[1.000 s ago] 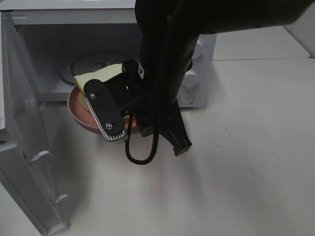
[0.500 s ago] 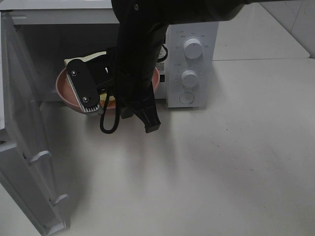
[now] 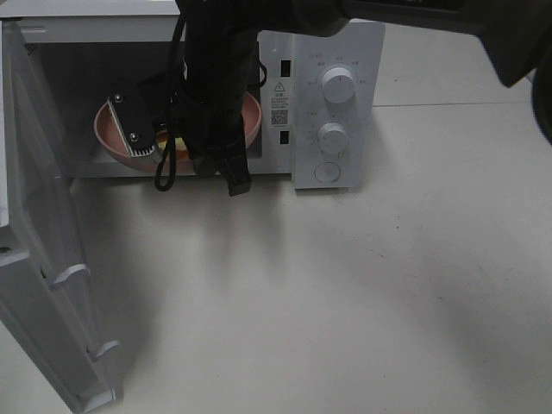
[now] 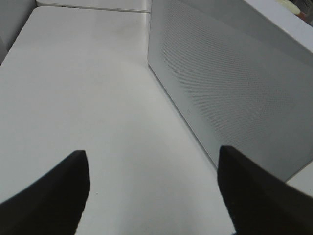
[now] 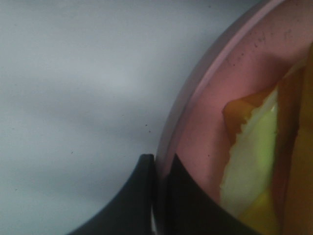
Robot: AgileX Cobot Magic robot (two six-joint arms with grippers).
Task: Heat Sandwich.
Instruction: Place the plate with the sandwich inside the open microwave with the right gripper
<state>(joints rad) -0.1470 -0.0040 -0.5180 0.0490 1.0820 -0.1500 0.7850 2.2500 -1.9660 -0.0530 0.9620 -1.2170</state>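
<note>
Right gripper (image 5: 159, 160) clamped on pink plate (image 5: 205, 73) rim, sandwich (image 5: 247, 161) on plate, plate within open microwave (image 3: 332, 43) cavity, left gripper (image 4: 152, 188) jaws apart (above white table (image 4: 73, 73)).

A pale off-white worktop (image 3: 388, 293) fills the scene, matt and faintly speckled. A straight seam (image 3: 448, 104) runs across it where a second panel (image 3: 431, 69) of the same colour adjoins behind. The light is soft and even, leaving only a broad, blurred shadow (image 3: 216, 259) on the near surface. In the left wrist view the surface ends at a grey strip (image 4: 10, 29) whose nature cannot be told.
</note>
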